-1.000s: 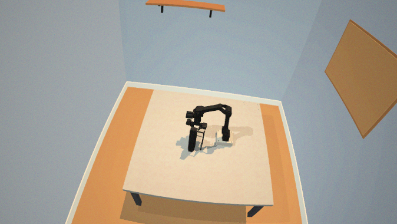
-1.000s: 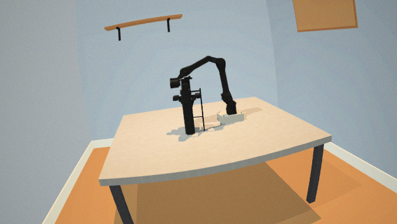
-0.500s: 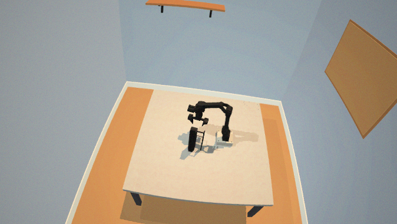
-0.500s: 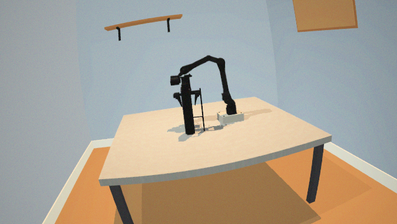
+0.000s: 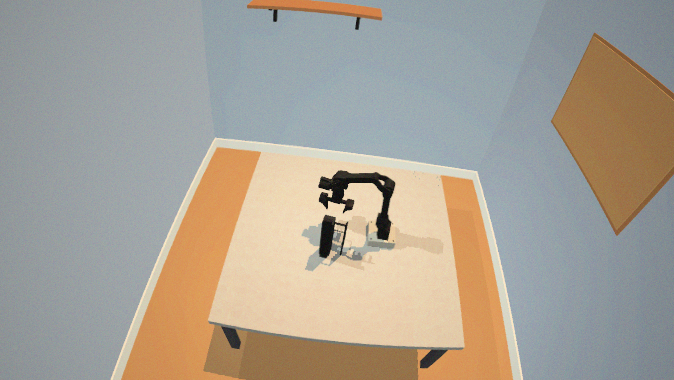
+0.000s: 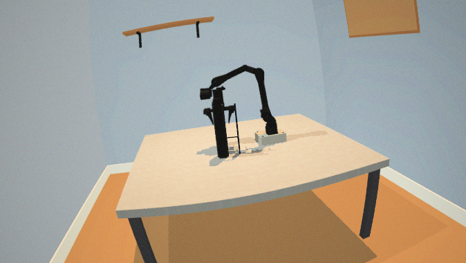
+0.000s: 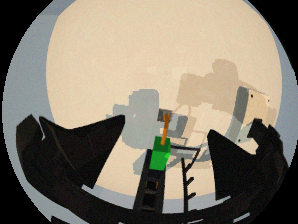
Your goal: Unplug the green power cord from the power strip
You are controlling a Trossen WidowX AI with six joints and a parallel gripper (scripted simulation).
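The power strip (image 5: 327, 237) (image 6: 220, 138) (image 7: 159, 196) is a tall black bar standing upright on the table, with sockets showing in the wrist view. The green plug (image 7: 160, 155) appears at the far end of the visible strip in the wrist view, with an orange cord (image 7: 164, 134) running from it toward a small grey piece. Whether the plug is seated or free of its socket cannot be told. My gripper (image 5: 335, 209) (image 6: 220, 122) (image 7: 169, 127) is wide open, with its fingers apart on both sides of the plug and touching nothing visible. The plug is not discernible in the top and exterior views.
A thin black frame (image 5: 343, 240) (image 6: 238, 142) (image 7: 185, 182) stands right beside the strip. The arm's pale base block (image 5: 381, 243) (image 6: 273, 139) (image 7: 257, 106) sits farther right on the table (image 5: 300, 300) (image 6: 173, 183). A wall shelf (image 5: 315, 7) (image 6: 169, 25) is far behind.
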